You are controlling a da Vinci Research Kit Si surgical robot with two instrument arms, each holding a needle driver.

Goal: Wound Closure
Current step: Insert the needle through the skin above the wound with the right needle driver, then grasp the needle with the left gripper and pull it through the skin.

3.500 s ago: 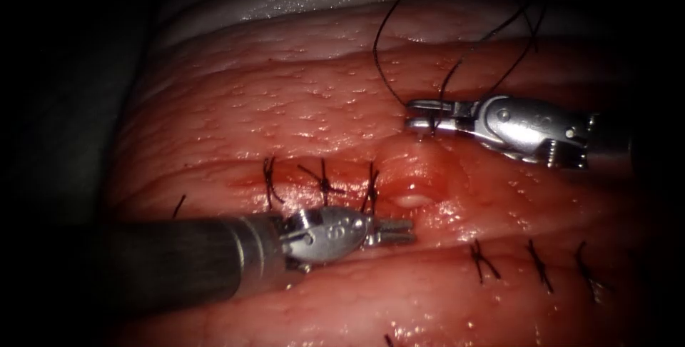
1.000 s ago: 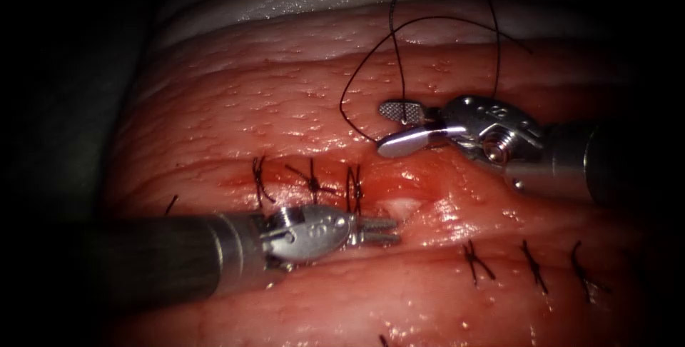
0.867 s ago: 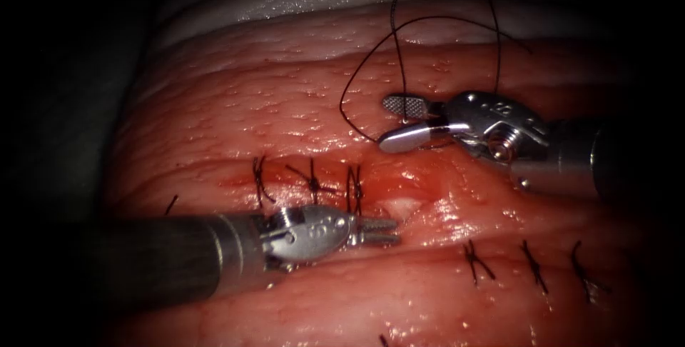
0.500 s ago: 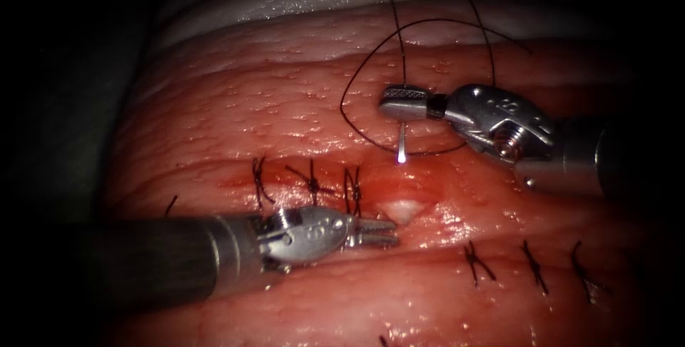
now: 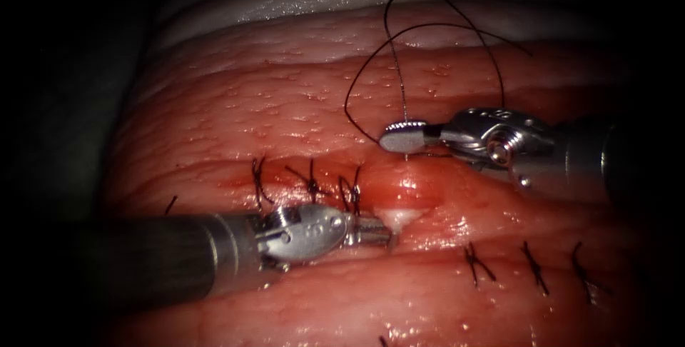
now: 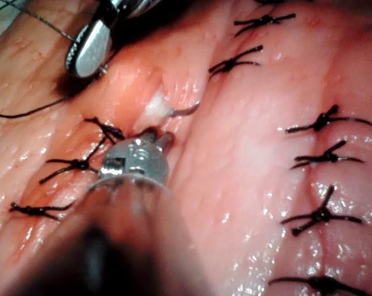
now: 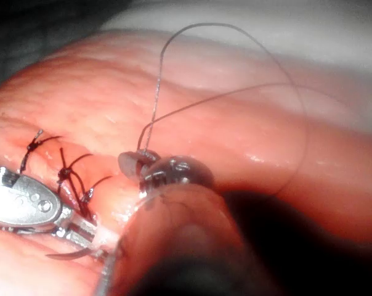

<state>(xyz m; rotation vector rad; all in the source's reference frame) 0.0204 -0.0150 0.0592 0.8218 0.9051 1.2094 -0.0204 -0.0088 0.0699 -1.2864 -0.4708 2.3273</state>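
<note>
Two grippers: left gripper (image 5: 374, 230) closed on tissue (image 5: 285, 104) at the cut (image 5: 403, 215); needle (image 6: 185, 111) emerges beside it. Right gripper (image 5: 401, 137) pinches needle (image 5: 428, 29) above the cut.

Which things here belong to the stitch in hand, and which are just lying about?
In use: right tool holding the needle, tip out in the cut; thread; left tool at the cut; tissue.
Lying about: finished stitches; red fluid.
</note>
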